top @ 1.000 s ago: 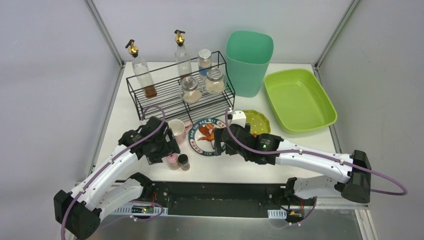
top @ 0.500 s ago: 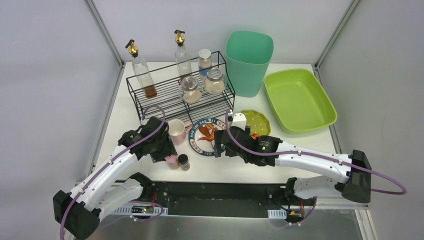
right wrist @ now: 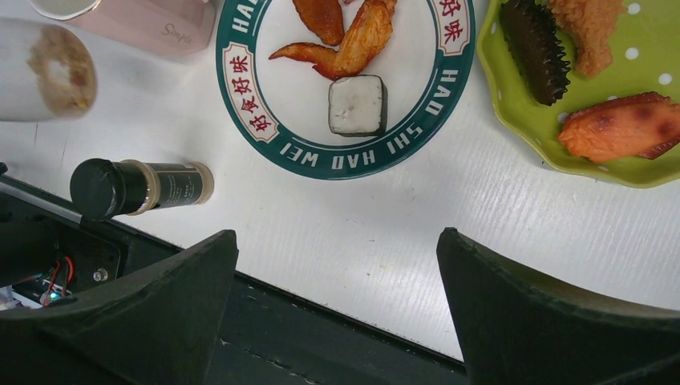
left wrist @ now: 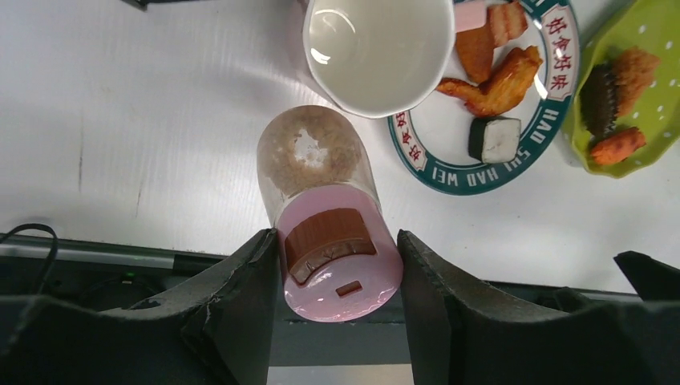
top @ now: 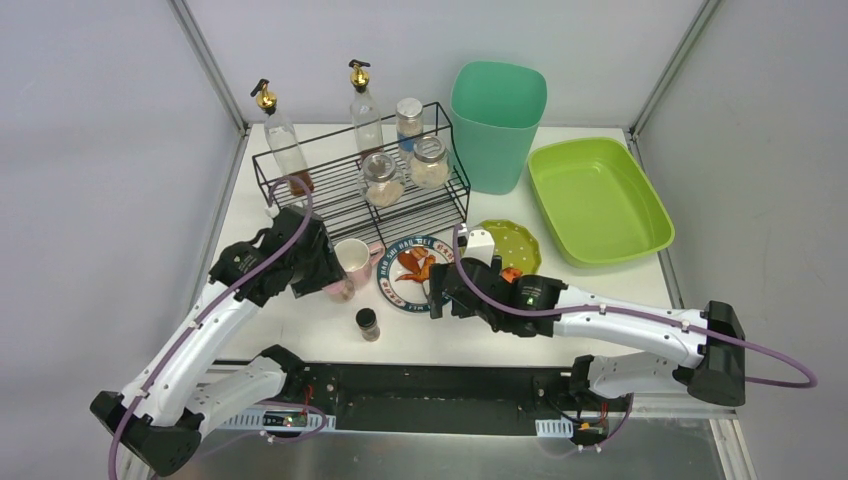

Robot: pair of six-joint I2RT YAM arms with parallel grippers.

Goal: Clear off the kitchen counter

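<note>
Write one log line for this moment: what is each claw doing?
left claw: shut on pink-capped jar | right claw: open, empty, over kitchen counter beside blue-rimmed plate | black-capped jar: on counter

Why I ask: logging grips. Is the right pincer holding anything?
No, the right pincer stands wide open above the counter, gripping nothing.

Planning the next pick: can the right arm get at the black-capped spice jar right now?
Probably yes. The right claw is open and empty, and the black-capped spice jar stands alone on bare counter beside it, nothing between.
</note>
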